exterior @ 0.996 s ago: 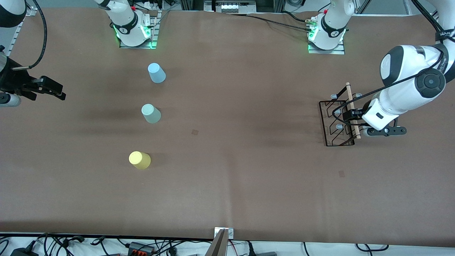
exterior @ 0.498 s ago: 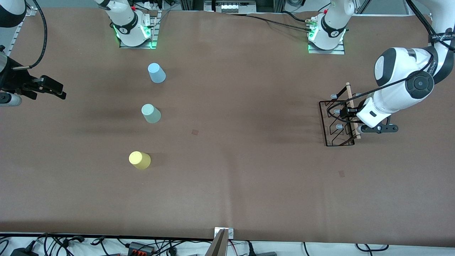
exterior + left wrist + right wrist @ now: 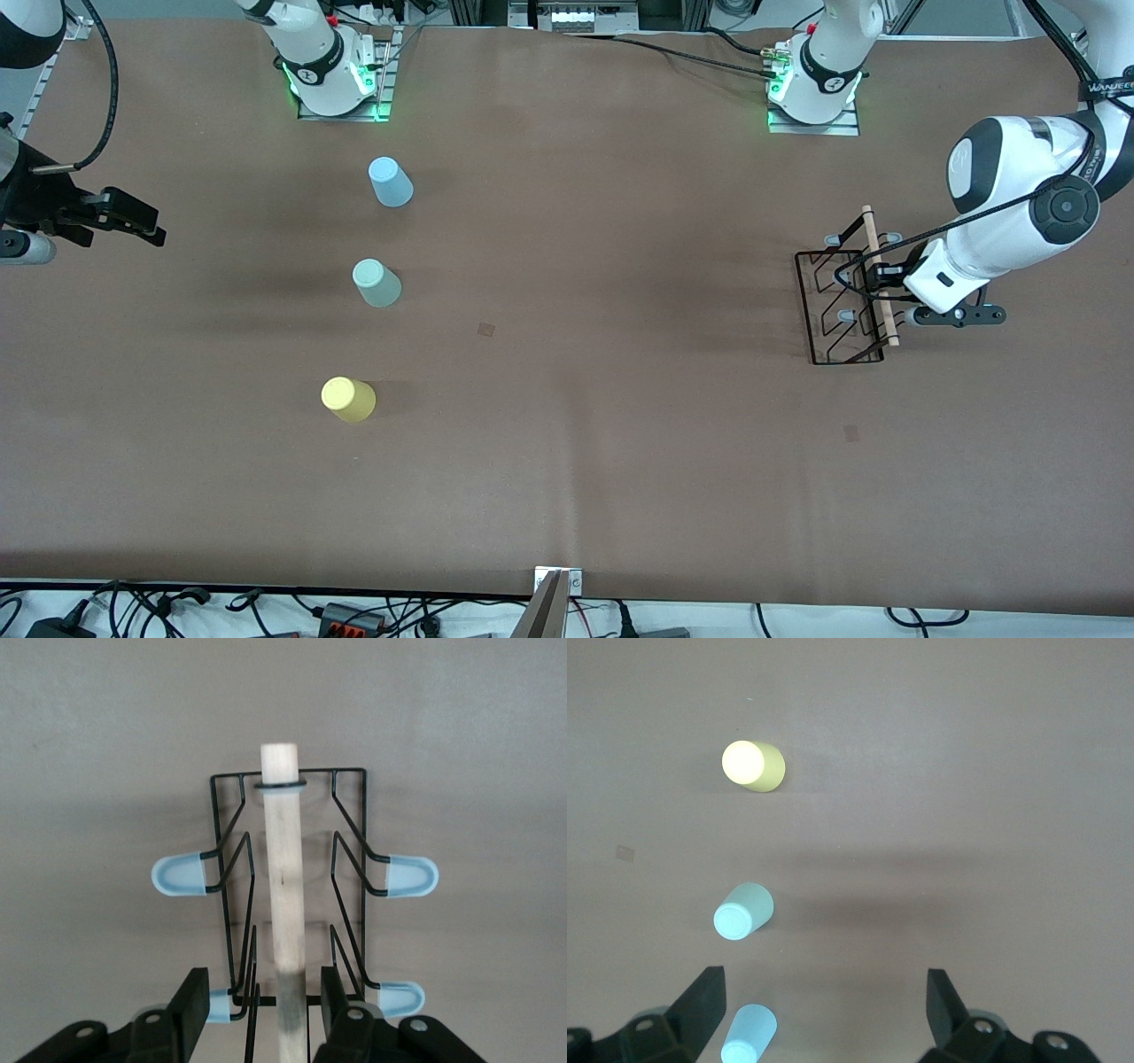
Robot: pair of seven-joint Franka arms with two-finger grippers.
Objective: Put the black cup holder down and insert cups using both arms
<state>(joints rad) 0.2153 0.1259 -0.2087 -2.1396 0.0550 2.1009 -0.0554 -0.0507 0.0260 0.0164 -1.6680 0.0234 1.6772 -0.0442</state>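
Observation:
The black cup holder (image 3: 842,310) stands on the table at the left arm's end, its wooden rod handle (image 3: 880,275) on top. My left gripper (image 3: 873,282) is open low over the holder. In the left wrist view its fingers (image 3: 190,1001) straddle the rod (image 3: 285,886) of the holder (image 3: 350,815) without touching it; the left gripper (image 3: 263,992) holds nothing. Three cups stand upside down in a row toward the right arm's end: light blue (image 3: 390,182), pale green (image 3: 376,283), yellow (image 3: 348,399). My right gripper (image 3: 146,229) waits, open and empty.
The right wrist view shows the yellow cup (image 3: 753,765), the pale green cup (image 3: 743,911) and the light blue cup (image 3: 749,1035) below the open right gripper (image 3: 824,992). Both arm bases (image 3: 337,80) stand along the table's edge farthest from the front camera. Cables lie along the nearest edge.
My left arm's wrist has shifted a little back and forth over the holder's handle. The holder, the cups and the right arm have not moved.

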